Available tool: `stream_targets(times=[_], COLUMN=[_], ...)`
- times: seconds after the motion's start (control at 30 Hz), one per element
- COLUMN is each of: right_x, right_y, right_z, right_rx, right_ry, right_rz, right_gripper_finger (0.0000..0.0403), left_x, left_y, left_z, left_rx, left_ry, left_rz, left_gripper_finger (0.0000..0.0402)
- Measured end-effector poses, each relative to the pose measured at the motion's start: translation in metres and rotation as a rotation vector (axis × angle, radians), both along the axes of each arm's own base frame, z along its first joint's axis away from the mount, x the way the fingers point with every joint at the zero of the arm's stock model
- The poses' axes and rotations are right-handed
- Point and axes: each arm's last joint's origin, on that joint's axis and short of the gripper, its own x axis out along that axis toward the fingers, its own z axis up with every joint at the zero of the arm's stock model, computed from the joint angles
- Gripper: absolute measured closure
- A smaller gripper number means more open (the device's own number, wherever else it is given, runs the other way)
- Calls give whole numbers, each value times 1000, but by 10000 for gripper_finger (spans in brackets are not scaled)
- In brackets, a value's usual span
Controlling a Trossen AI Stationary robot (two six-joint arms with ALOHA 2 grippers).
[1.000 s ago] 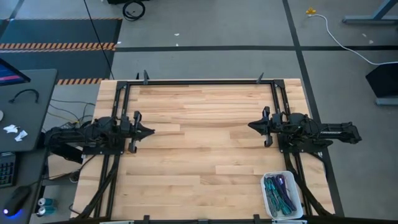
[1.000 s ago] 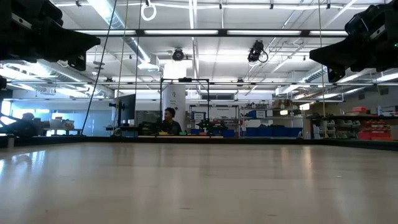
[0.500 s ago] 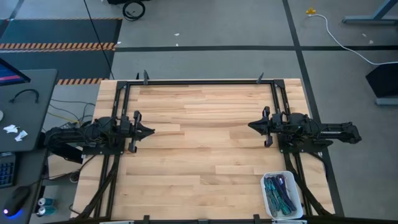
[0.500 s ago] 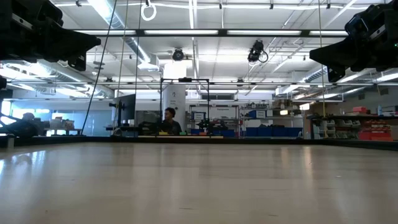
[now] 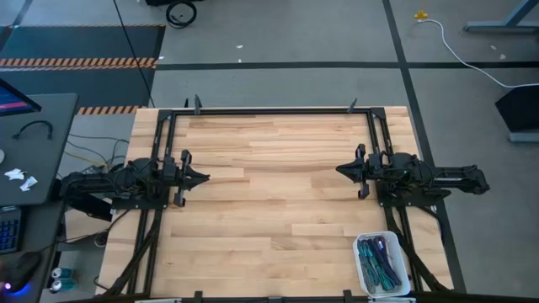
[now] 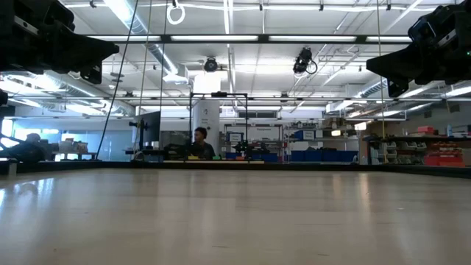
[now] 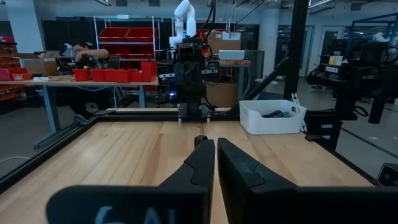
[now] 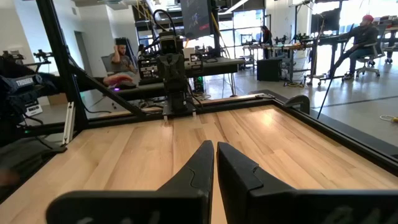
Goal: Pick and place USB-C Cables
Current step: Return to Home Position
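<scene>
The USB-C cables (image 5: 378,260) lie as several teal, purple and green bundles inside a white bin (image 5: 360,271) at the table's near right corner; the left wrist view shows the same bin (image 7: 261,118) with dark cables (image 7: 275,114) in it. My left gripper (image 5: 205,178) hovers shut at the table's left side, pointing right; its fingers (image 7: 215,144) are closed together. My right gripper (image 5: 338,169) hovers shut at the right side, pointing left, fingers (image 8: 214,147) together. Both are far from the bin and hold nothing.
Bare wooden tabletop (image 5: 269,194) lies between the two arms, bounded by a black metal frame (image 5: 274,110). A desk with a keyboard and monitor (image 5: 17,151) stands left of the table. People sit at benches in the room beyond (image 6: 199,140).
</scene>
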Motion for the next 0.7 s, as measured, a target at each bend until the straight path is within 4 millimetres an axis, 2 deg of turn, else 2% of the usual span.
stream_targets(times=[0.23, 0.7], right_x=[0, 0], right_y=[0, 0], right_z=[0, 0], right_rx=[0, 0], right_ry=[0, 0], right_rz=[0, 0], right_gripper_finger=[376, 376], left_x=[0, 0], left_y=[0, 0], left_z=[0, 0], left_rx=[0, 0], left_ry=[0, 0], left_rz=[0, 0], left_gripper_finger=[366, 372])
